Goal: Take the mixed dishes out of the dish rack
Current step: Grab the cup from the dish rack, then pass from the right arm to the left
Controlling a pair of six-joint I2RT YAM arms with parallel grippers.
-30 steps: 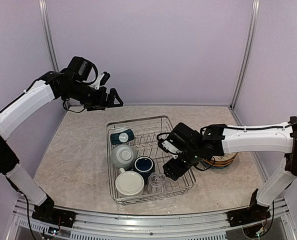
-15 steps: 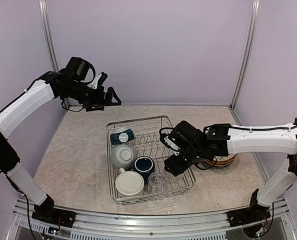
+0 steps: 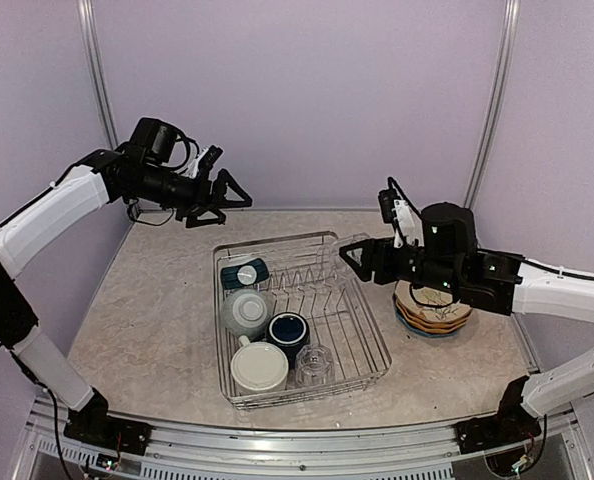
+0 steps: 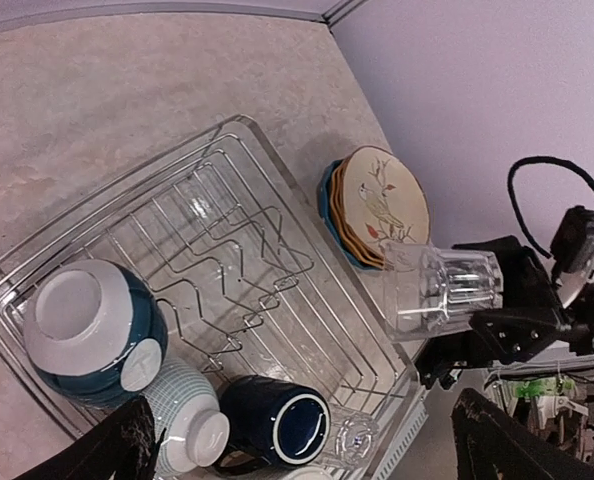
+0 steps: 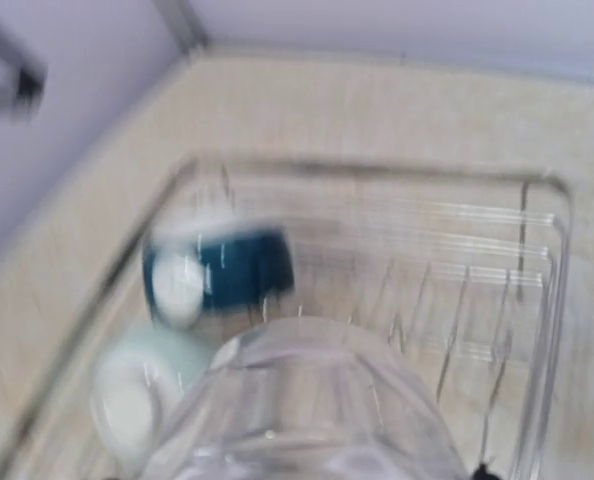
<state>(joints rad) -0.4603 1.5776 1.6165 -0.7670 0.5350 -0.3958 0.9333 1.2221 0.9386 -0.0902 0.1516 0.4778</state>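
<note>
The dish rack's (image 3: 349,322) left and near parts are crowded: teal bowl (image 3: 245,272), pale cup (image 3: 245,310), navy mug (image 3: 289,330), cream mug (image 3: 259,367) and tumbler (image 3: 315,365). Its right half holds only low prongs (image 3: 312,275). The table (image 3: 147,310) left of the rack lies open. Stacked plates (image 3: 435,312) block the right, and the right hand (image 3: 355,258) with a glass (image 4: 442,290) hangs over the far right corner.

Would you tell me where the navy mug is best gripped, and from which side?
Probably around the base, from above, one finger on each side: the navy mug stands mouth downward, and a cream mug and a tumbler crowd its sides.
</note>
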